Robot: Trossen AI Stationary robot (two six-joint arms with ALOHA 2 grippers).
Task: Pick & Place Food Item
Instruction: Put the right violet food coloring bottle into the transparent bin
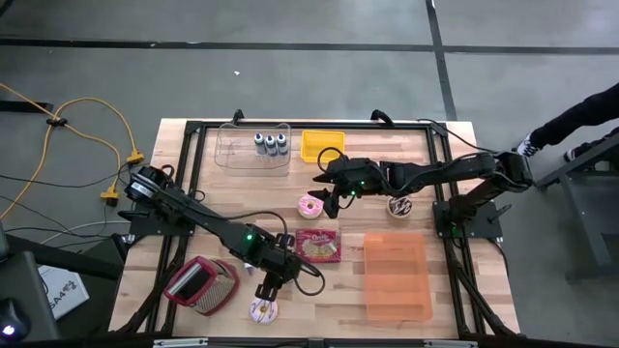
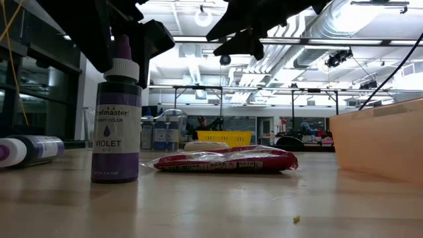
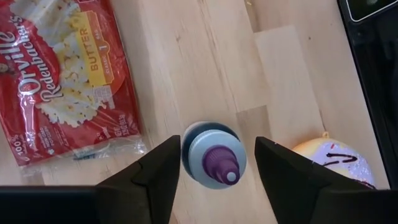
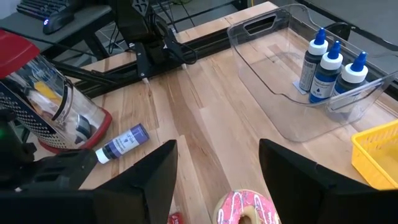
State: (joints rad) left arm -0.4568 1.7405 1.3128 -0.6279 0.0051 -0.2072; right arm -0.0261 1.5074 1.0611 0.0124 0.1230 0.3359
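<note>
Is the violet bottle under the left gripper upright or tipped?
Upright. The violet bottle stands on its base on the table, cap up; the left gripper straddles it, fingers open.

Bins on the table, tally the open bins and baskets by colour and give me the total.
Clear bin: 1
Yellow basket: 1
Orange bin: 1
Total: 3

Wooden table: popcorn packet, doughnuts, violet bottle, perhaps bins.
</note>
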